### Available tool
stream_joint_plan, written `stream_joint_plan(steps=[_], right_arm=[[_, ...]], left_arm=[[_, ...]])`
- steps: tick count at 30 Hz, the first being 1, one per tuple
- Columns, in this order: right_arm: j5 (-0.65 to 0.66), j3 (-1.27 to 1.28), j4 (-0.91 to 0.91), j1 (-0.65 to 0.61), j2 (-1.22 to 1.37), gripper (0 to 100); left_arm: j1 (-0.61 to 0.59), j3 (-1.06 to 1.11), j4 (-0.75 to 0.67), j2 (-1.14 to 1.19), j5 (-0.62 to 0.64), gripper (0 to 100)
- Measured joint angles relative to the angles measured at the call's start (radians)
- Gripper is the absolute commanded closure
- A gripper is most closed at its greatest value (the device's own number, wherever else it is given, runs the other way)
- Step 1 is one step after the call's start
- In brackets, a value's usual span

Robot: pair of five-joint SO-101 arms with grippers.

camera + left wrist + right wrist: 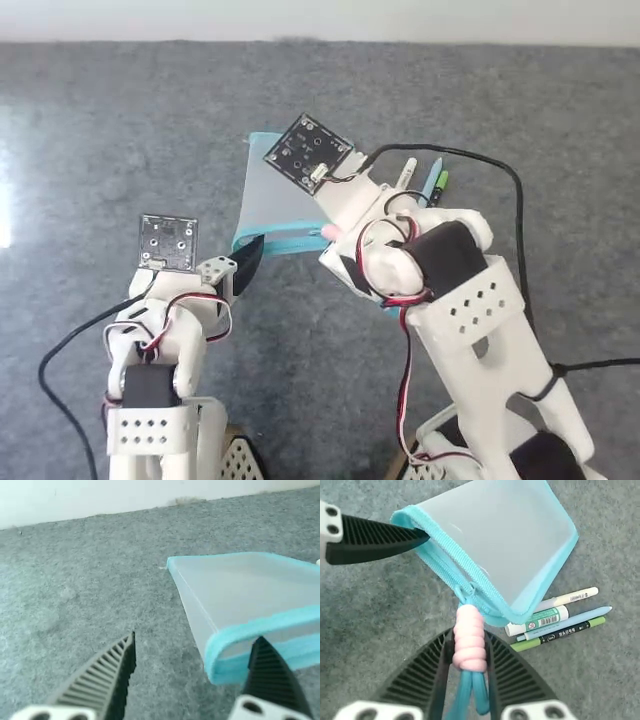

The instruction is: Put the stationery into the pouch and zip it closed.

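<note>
Right gripper (469, 647) is clamped on the pink pull (468, 641), with the pouch (515, 535) lifted off the mat (365, 610) just ahead of my jaws. Left gripper (196, 639) is open at the pouch's other zip-end corner, one finger (375, 537) touching it. Pens (565, 622) are outside the pouch, just beside the corner nearest my right jaws.

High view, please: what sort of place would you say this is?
Probably a tabletop robot workspace, perhaps a lab: a grey felt-like mat as the work surface, a plain pale wall behind it, and a pouch with pens laid out.
</note>
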Motion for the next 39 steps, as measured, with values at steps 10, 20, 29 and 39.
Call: stream_joint_plan(steps=[10, 20, 29, 39], right_arm=[[0.064, -0.054, 0.133, -0.095, -0.04, 99.2], [0.087, 0.014, 0.127, -0.112, -0.084, 99.2], [0.12, 0.095, 0.052, 0.043, -0.084, 99.2], [0.149, 0.107, 0.048, 0.095, -0.084, 99.2]], left_arm=[[-0.035, 0.0, -0.014, 0.0, -0.003, 66], [-0.032, 0.0, -0.015, 0.0, -0.014, 85], [-0.034, 0.0, -0.015, 0.0, -0.012, 86], [-0.032, 0.0, -0.015, 0.0, -0.009, 88]])
